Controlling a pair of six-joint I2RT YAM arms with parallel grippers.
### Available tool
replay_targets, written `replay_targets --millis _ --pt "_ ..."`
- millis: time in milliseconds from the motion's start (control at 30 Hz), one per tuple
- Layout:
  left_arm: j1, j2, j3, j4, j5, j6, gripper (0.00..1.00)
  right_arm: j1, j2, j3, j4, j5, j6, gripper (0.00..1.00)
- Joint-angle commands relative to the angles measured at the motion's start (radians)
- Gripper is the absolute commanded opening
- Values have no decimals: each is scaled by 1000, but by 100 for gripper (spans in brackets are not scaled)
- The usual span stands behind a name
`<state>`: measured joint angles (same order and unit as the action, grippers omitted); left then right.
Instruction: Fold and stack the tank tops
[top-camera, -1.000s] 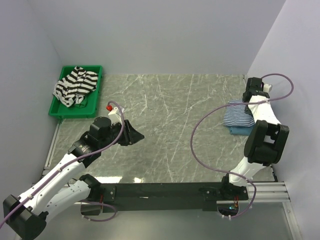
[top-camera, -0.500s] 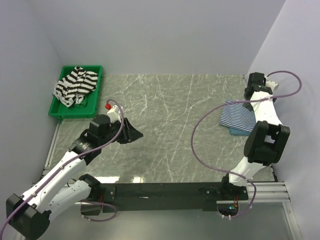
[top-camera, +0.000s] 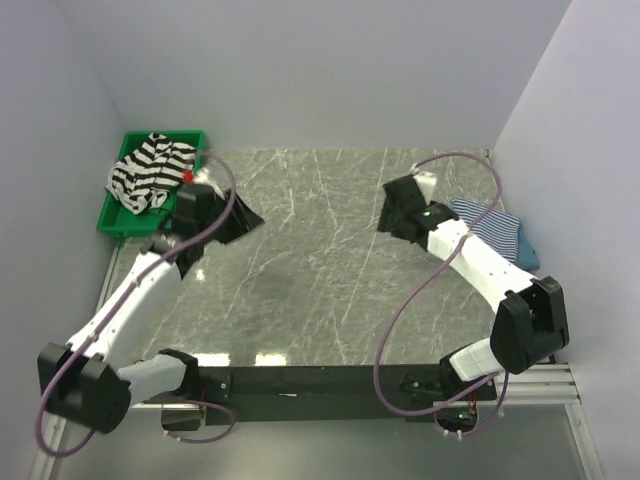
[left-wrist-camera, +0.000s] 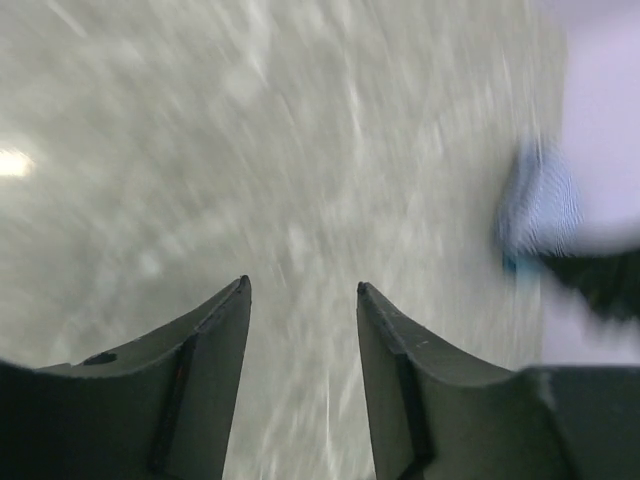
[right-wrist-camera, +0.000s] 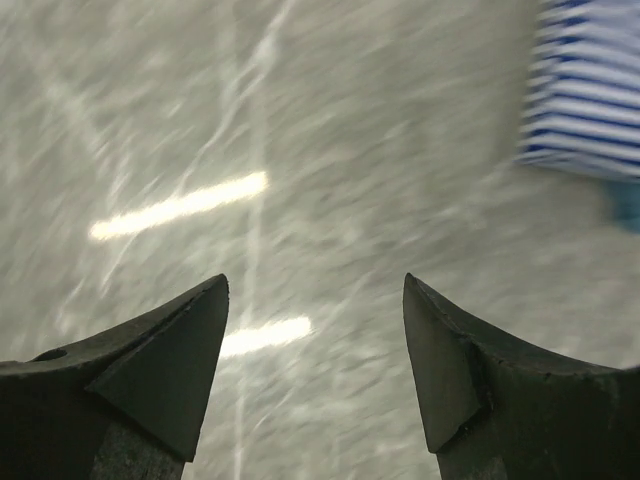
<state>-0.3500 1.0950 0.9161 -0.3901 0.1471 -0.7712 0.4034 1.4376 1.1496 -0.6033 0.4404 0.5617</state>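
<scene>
I see the grey marbled table (top-camera: 320, 260) spread under both of my grippers, bare stone straight below each one. The green bin (top-camera: 118, 226) sits at the far left corner, just behind and to the outside of the left gripper (top-camera: 242, 214). In it the tank top with wide black-and-white stripes (top-camera: 150, 170) lies crumpled in a heap, partly draped over the rim. It is close to that gripper but not touching it.

The thin blue-and-white striped tank top (top-camera: 493, 228) lies folded by the right wall, to the right of the right gripper (top-camera: 388, 214) and a little apart from it. The teal tank top (top-camera: 527, 254) lies beneath it, and only an edge peeks out on the near side.

On my right wrist feed, which is smeared, the right gripper (right-wrist-camera: 315, 285) has its jaws spread wide with nothing between them. The striped cloth (right-wrist-camera: 590, 90) is off to its upper right. On the left wrist feed, also smeared, the left gripper (left-wrist-camera: 302, 288) has its jaws parted a moderate way and is empty. The striped stack (left-wrist-camera: 545, 205) is a blur far off to its right.
</scene>
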Motion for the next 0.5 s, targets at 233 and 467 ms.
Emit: replay_targets --millis 233,467 --pt "454 531 508 -43 -354 -94 65 224 -51 -143 287 -233 35 77" --pt "552 971 926 -91 -412 -22 71 307 -14 -182 385 -347 23 77"
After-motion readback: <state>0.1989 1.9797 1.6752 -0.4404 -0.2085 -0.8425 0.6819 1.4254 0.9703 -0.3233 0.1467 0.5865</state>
